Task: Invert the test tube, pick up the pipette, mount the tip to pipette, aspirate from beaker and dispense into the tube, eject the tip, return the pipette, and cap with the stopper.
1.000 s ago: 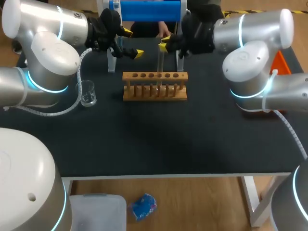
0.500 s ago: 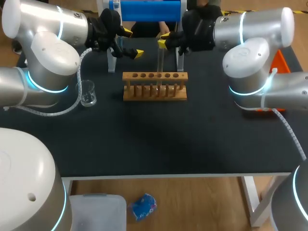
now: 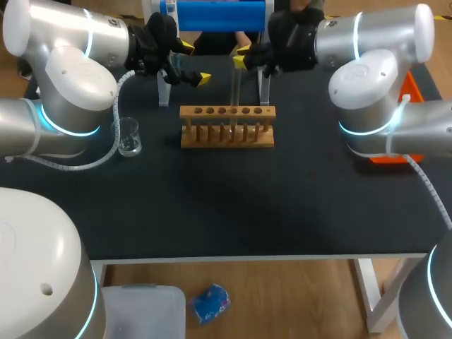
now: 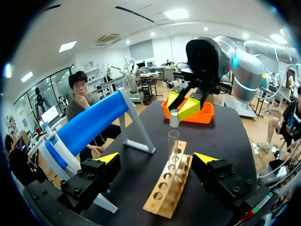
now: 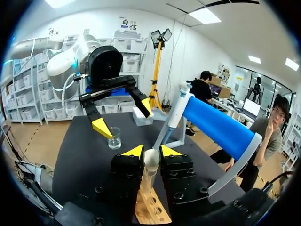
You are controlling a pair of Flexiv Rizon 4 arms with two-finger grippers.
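From the head view, my right gripper (image 3: 241, 58) sits over the far part of the table (image 3: 226, 205), fingers drawn narrow on a whitish stopper just above the test tube (image 3: 235, 88). The tube's long axis runs straight up and down. Its lower end sits in a hole in the wooden rack (image 3: 227, 134). My left gripper (image 3: 194, 63) is off to the rack's left and behind it, fingers spread wide with nothing between them. The beaker (image 3: 128, 138) stands to the left of the rack, well apart from the tube. A blue cylinder on white legs (image 3: 220, 14) stands at the table's far edge, behind both grippers.

In my left wrist view the fingers (image 4: 108, 157) stand far apart. The rack (image 4: 167, 188) runs away ahead of them, with the clear tube (image 4: 173, 146) rising upright from it. My right gripper (image 4: 181, 106) is above the tube, its yellow tips either side of a whitish stopper.

In my right wrist view my two yellow tips press from both sides on a pale, rounded stopper, and the tube (image 5: 148, 181) drops straight away below it towards the rack. The tube's mouth is at the top. Ahead, my left gripper (image 5: 124, 117) hangs open above the beaker (image 5: 114, 138).
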